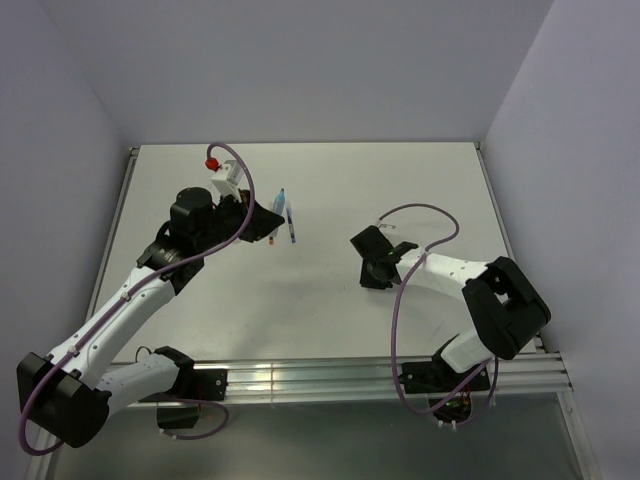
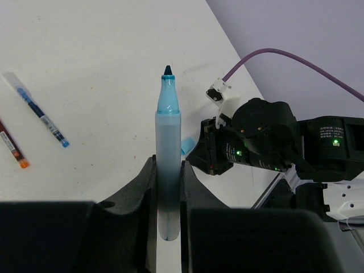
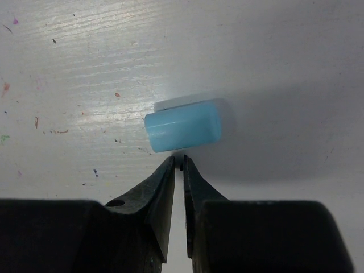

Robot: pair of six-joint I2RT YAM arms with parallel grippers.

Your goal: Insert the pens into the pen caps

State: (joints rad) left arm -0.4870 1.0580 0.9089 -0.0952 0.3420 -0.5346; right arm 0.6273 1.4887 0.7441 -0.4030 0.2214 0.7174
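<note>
My left gripper (image 2: pixel 168 163) is shut on a light blue marker (image 2: pixel 168 136), which stands up out of the jaws with its bare dark tip uppermost. From above, that marker (image 1: pixel 279 199) juts from the left gripper (image 1: pixel 266 212) at the table's middle left. A thin dark blue pen (image 2: pixel 41 112) and a red pen (image 2: pixel 11 145) lie on the table beyond. My right gripper (image 3: pixel 182 161) has its jaws nearly together, the tips just short of a stubby light blue cap (image 3: pixel 183 125). The same cap (image 2: pixel 187 145) shows at the right gripper's front (image 2: pixel 199 152).
The white tabletop (image 1: pixel 400 190) is walled by pale panels at the back and sides. A metal rail (image 1: pixel 330 378) runs along its near edge. The right arm's purple cable (image 1: pixel 420 215) loops over the table. The thin pens (image 1: pixel 291 226) lie just right of the left gripper.
</note>
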